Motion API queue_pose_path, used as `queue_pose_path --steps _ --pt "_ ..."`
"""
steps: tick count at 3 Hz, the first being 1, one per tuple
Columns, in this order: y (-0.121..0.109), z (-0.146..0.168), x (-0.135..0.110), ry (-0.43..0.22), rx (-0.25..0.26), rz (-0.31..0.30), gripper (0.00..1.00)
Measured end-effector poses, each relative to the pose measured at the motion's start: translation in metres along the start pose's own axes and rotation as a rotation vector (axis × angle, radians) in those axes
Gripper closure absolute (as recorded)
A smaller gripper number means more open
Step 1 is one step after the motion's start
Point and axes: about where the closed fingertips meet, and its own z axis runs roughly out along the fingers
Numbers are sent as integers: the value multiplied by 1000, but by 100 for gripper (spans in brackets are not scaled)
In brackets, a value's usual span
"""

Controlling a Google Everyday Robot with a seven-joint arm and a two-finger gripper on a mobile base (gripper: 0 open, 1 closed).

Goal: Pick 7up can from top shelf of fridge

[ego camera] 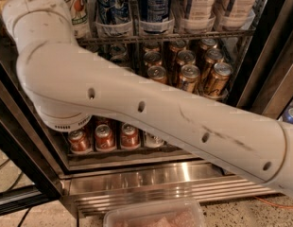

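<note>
fridge (151, 178) fills the view, white arm (151, 112) slanting across it toward the top left. top shelf (184, 34) holds blue cans (113, 4) and — at its left end, just beside the arm — the 7up can (76, 8). gripper is out of frame; its grip cannot be told.

White arm (137, 108) across fridge (160, 181) front, gripper out of frame upper left.

7up can (76, 8) whitish, green logo, red-orange dot, upright at left end of top shelf (184, 33) in fridge (151, 181), partly hidden by arm (151, 112); tool out of view
</note>
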Motion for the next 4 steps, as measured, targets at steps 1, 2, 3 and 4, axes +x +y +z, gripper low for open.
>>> queue_pose_path --steps 1,2,3,4 --pt "-34 -12 -22 18 -45 -21 100" --pt "-72 -31 -29 49 -79 -146 100" --pt "-108 -61 -5 134 -98 -374 100" --pt "-71 -93 28 213 -235 -496 100"
